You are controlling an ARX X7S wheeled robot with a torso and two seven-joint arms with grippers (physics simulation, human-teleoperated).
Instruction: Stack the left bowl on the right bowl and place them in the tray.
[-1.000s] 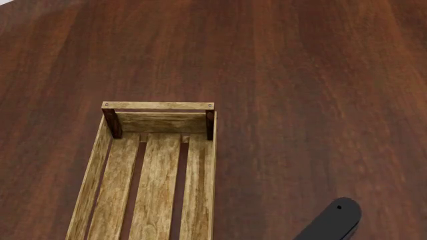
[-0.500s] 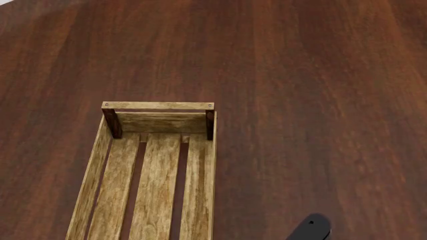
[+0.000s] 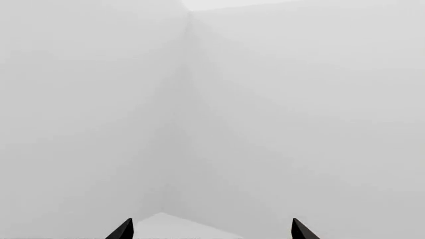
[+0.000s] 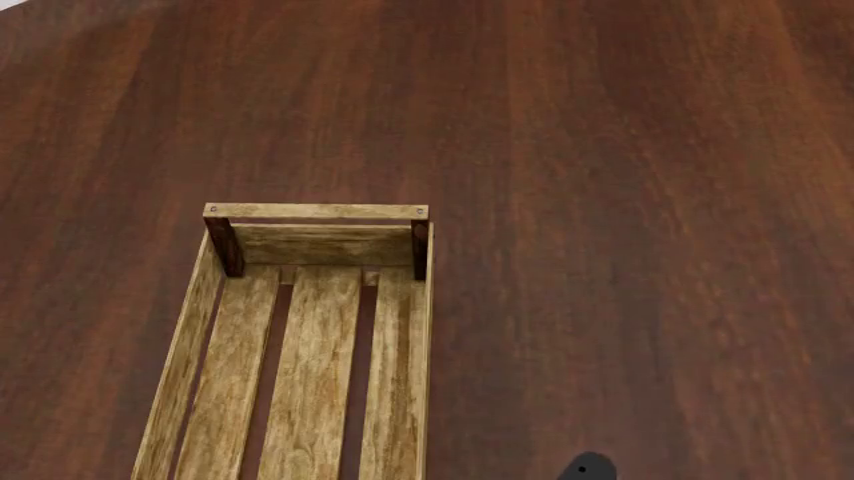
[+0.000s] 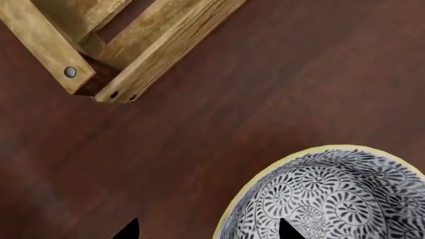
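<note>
Wood surface: dark red-brown desk (image 4: 641,200) with lengthwise grain fills the head view.
Writing: no legible text, brand or label on any item.
Tray: light weathered wooden tray (image 4: 214,330) lies on the desk at lower left of the head view; its far end wall and two dark brown corner posts are visible, its near end is cut off by the picture edge.
Tray contents: three bare bottom slats with dark gaps between them; nothing lies on the visible part.
Bowl: one bowl (image 5: 332,194) with a black-and-white swirl pattern inside and a thin yellow rim stands upright on the desk, apart from the tray corner (image 5: 99,74).
Bowl contents: visible part of the interior holds nothing.
Right gripper (image 5: 206,230): two dark fingertips spread apart, one over bare desk, one over the bowl's interior; nothing between them.
Left gripper (image 3: 211,230): two dark fingertips spread wide against pale grey walls; nothing between them.
Head view only: most of the tray's slatted floor; a small dark part (image 4: 587,467) at the bottom edge.
Right wrist view only: the bowl and the metal screw heads in the tray corner.
</note>
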